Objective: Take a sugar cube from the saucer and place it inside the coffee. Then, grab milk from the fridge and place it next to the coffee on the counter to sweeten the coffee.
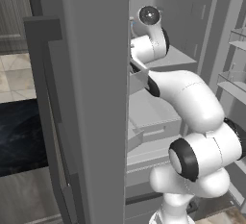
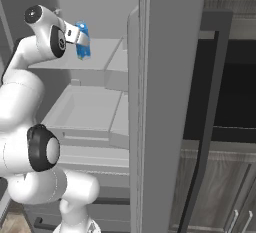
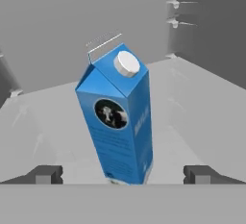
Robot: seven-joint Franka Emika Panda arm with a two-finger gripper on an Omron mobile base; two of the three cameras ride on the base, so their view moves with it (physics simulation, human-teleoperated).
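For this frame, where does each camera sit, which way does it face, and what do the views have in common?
Left base view: behind the arm to its left, facing the open fridge; the white arm rises at lower right.
Right base view: behind to its right, facing the fridge shelves; the arm at left reaches the milk.
Hand view: on the hand, looking along the open gripper at the milk on a shelf.
Shared: both base views show fridge and arm; right base and hand views show the milk.

Smooth matt blue milk (image 3: pixel 120 127) carton; matt grey fridge (image 3: pixel 202 107) shelf.
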